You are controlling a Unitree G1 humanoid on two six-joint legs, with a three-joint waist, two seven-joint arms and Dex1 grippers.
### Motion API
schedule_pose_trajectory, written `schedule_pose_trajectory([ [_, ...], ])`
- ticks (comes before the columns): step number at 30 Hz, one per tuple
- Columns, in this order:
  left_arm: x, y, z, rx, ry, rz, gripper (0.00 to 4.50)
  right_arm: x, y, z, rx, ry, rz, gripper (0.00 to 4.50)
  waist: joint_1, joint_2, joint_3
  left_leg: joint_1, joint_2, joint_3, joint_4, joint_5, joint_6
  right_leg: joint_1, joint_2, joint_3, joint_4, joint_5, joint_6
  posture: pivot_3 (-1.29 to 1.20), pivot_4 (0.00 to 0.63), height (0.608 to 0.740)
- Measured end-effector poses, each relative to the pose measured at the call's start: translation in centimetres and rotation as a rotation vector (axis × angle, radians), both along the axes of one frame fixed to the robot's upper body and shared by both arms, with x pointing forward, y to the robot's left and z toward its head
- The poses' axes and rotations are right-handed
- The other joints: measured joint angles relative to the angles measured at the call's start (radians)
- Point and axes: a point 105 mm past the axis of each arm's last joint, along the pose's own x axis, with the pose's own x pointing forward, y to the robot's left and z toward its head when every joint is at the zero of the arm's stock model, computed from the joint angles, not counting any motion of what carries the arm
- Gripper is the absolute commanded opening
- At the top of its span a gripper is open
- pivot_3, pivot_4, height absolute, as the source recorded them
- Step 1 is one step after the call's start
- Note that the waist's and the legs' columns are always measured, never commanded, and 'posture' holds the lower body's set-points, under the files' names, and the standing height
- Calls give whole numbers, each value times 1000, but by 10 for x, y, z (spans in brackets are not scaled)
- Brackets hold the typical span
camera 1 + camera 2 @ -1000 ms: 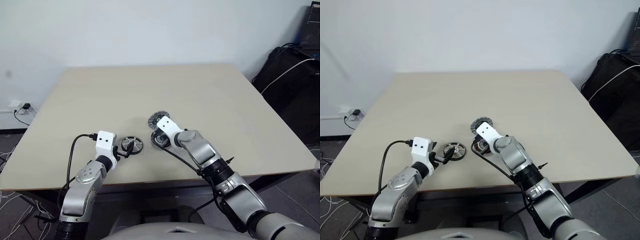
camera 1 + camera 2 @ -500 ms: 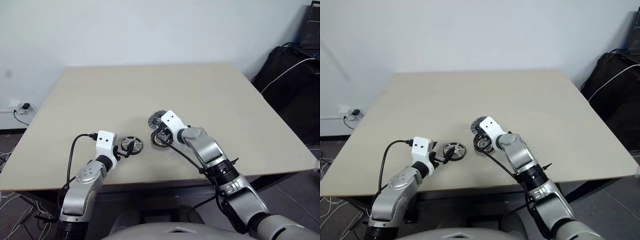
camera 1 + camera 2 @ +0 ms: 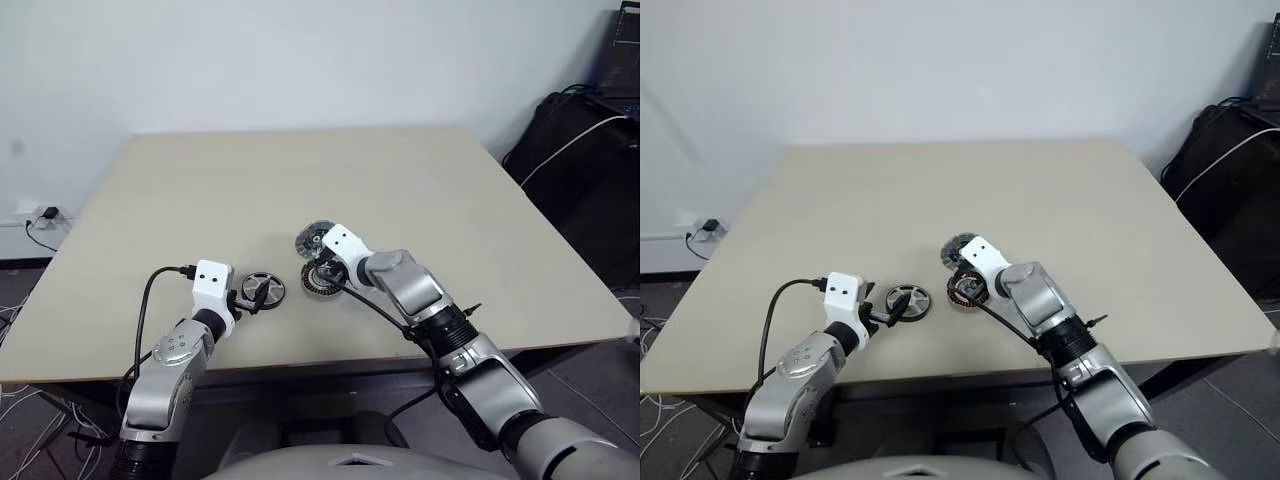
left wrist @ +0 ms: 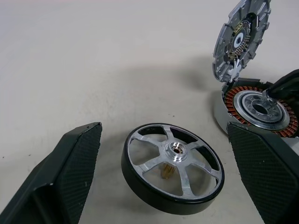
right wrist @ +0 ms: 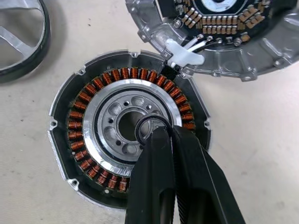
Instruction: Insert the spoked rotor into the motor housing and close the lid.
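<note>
While the right gripper (image 5: 161,135) sits with its fingers pressed together, tips at the central hole of the motor housing (image 5: 128,140), we see a thin dark ring right at the tips; whether it's pinched or just resting there, we cannot tell. The housing lies flat on the worktop (image 3: 420,190), copper windings up. The lid (image 4: 240,39) stands tilted up at the housing's far edge, joined to it by thin wires and a white connector (image 5: 184,56). The spoked rotor (image 4: 173,168) lies just beside the housing, apart from it, between the wide-open fingers of the left gripper (image 4: 177,186), which holds nothing.

Risks we flag:
- Right gripper occupies the bore the rotor's shaft presumably goes into. If the rotor comes over before that gripper clears out, we expect a collision or a blocked insertion.
- If the fingertips drag on the bore rim as they leave, the housing could slide or tip, since nothing pins it down.
- Lid looks propped, not secured. A bump from either arm could flop it shut onto an empty housing, or strain the wires.
- Left gripper straddles the rotor rim. An off-centre close likely squirts the smooth dark rim sideways toward the housing.
- Rotor lowered tilted probably jams on the windings.
</note>
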Motion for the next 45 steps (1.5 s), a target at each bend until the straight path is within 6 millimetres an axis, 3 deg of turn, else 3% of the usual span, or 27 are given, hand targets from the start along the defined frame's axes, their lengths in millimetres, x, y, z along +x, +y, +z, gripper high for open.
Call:
schedule_pose_trajectory([
  [38, -3, -1, -2, -19, -3, 12, 4500, 0, 7, -2, -48, 26, 130, 10, 1, 0, 0, 0, 0, 0, 0, 0, 0, 0, -5, 0, 0, 0, 1, 0, 0, 740],
  [39, -3, -1, -2, -19, -3, 12, 4500, 0, 7, -2, -48, 27, 134, 509, 1, 0, 0, 0, 0, 0, 0, 0, 0, 0, -5, 0, 0, 0, 1, 0, 0, 740],
  [45, -3, -1, -2, -19, -3, 13, 4500, 1, 6, -1, -54, 25, 140, 2380, 1, 0, 0, 0, 0, 0, 0, 0, 0, 0, -5, -1, 0, 0, 1, 0, 0, 740],
])
